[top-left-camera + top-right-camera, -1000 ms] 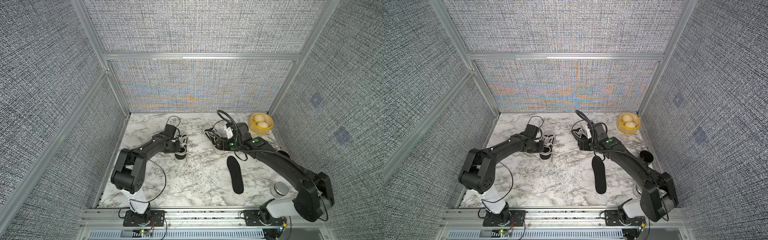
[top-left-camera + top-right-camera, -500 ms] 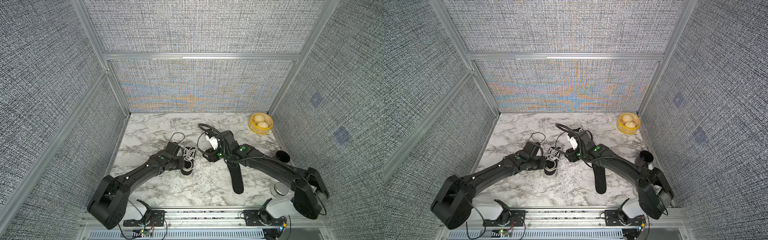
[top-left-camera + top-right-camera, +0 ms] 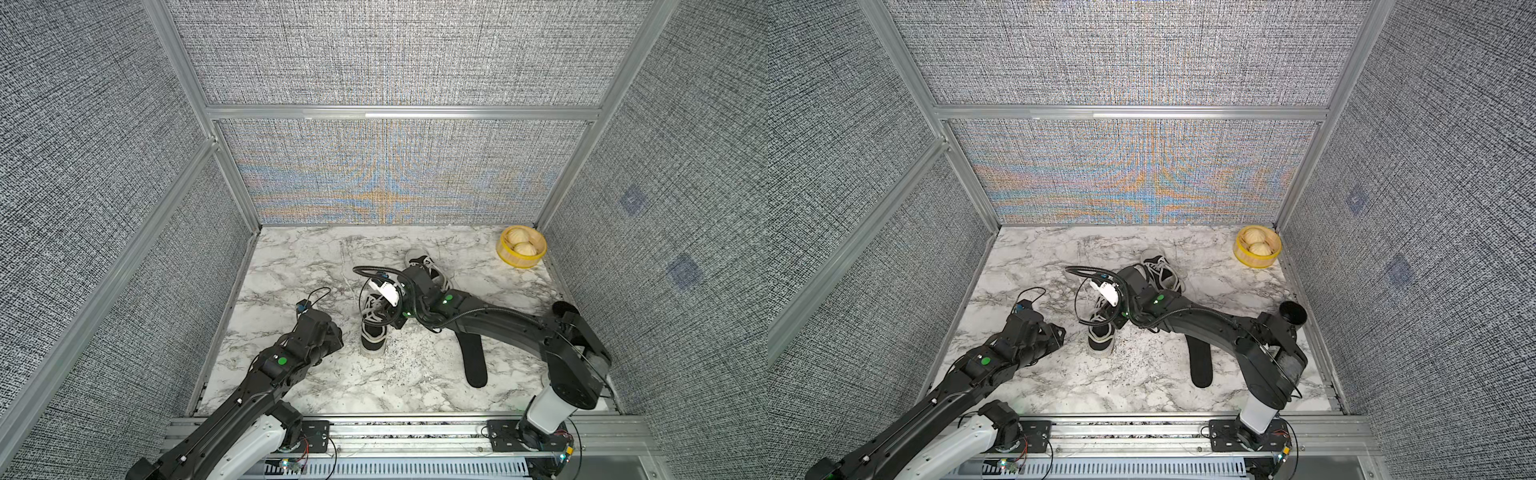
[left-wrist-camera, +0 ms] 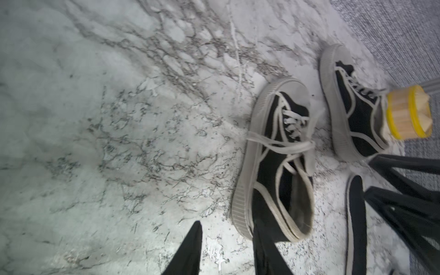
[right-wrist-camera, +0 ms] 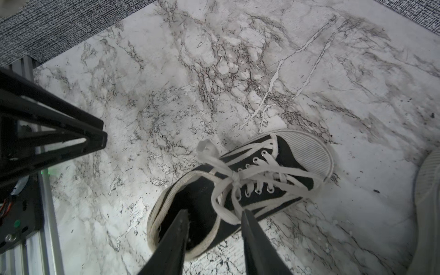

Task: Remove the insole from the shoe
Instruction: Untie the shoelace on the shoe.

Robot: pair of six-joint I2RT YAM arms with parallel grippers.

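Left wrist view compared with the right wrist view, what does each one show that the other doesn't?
Only the left wrist view shows the round yellow-rimmed wooden basket and the loose flat black insole. Only the right wrist view shows the silver aluminium frame rail along the front of the table. Both show the right end effector and the black canvas sneaker with white laces on the white marble-patterned tabletop.

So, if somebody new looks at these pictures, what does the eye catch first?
Probably the black sneaker in the middle of the marble table, with the right tool just above its opening. Then the black insole lying flat beside it, and the yellow basket in the far right corner.
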